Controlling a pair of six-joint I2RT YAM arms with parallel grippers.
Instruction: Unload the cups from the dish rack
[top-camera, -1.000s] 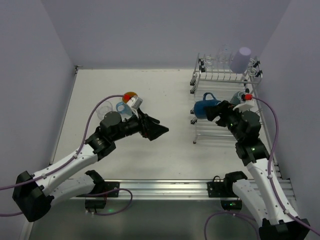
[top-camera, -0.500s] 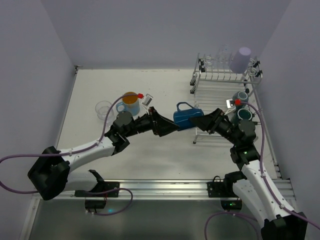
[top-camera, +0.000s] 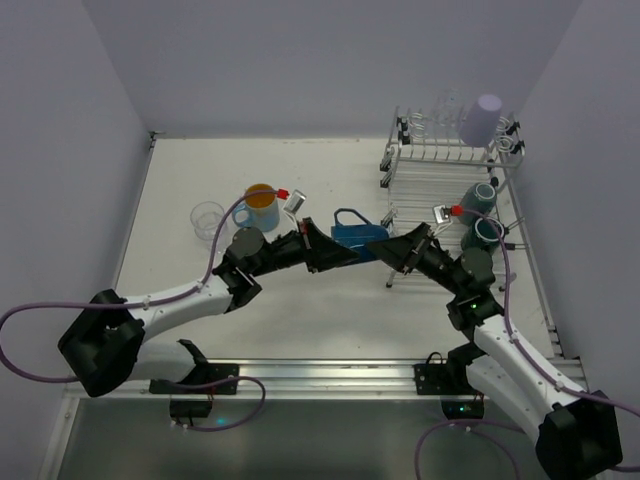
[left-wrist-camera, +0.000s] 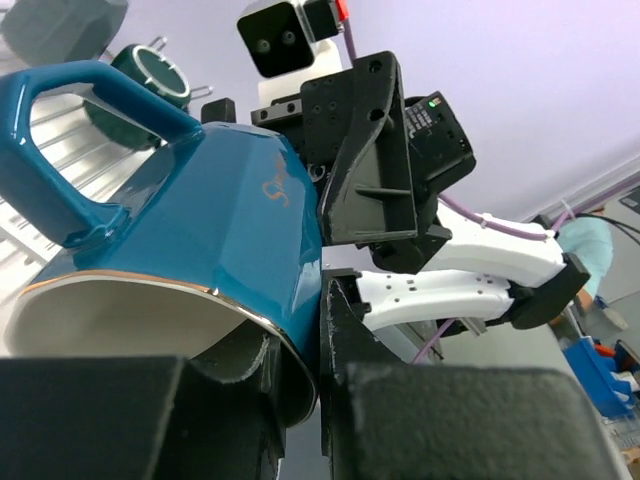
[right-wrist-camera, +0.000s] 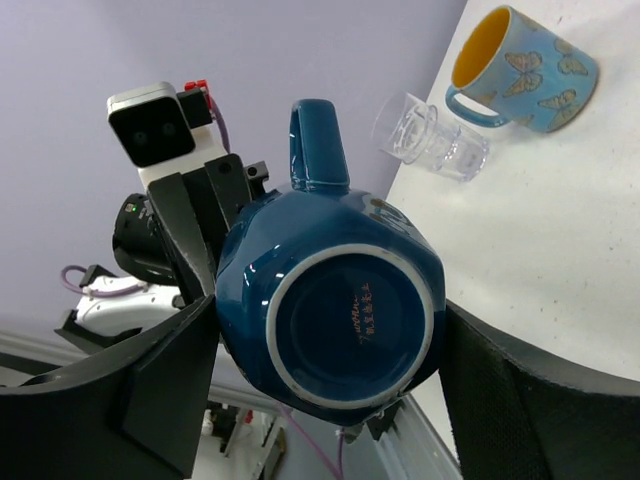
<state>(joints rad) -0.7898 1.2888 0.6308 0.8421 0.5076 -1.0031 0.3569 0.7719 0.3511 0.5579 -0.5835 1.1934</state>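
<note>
Off-white table (top-camera: 330, 170) between pale lavender walls (top-camera: 300, 60), dish rack (top-camera: 432, 165) in far corner

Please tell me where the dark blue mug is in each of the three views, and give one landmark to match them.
Top external: the dark blue mug is at the centre, left of the dish rack.
Left wrist: the mug fills the left half, white inside toward the camera.
Right wrist: the mug is central, base toward the camera.
Shared landmark: its handle, visible in all three.
</note>
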